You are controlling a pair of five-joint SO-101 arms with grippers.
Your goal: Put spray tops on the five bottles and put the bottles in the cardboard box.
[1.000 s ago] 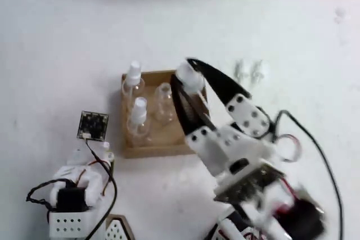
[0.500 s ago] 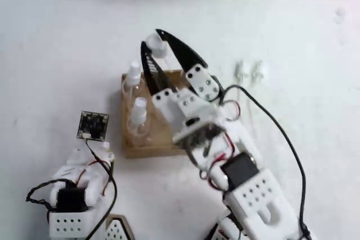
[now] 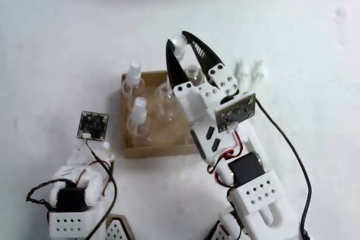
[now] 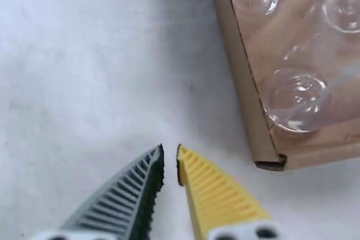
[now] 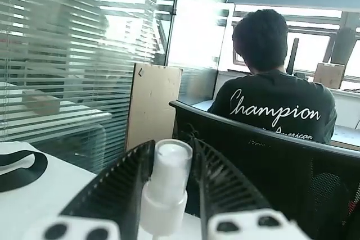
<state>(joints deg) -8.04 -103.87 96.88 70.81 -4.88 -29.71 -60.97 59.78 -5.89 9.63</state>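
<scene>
**High view:** we see the cardboard box (image 3: 151,151) on the white counter (image 3: 67,37). Two capped bottles (image 3: 134,80) stand along the box's left wall, and an uncapped bottle (image 3: 164,96) stands beside them toward its middle. A fourth bottle (image 3: 194,75) stands at the far right corner, partly behind the arm. The right gripper (image 3: 178,42) hangs over the box's far wall, pinching a spray top (image 3: 179,41). Two loose spray tops (image 3: 257,72) lie on the counter to the right of the box. The left arm (image 3: 70,198) sits folded off the box's near left corner. **Left wrist view:** the left gripper (image 4: 170,151) hovers over bare counter just off one corner of the box. Its grey finger (image 4: 129,195) and yellow finger (image 4: 216,195) are pressed almost together on nothing, and we see clear bottles inside the box. **Right wrist view:** the black fingers (image 5: 118,189) clamp the white spray top from both sides, and it stands upright between them.
</scene>
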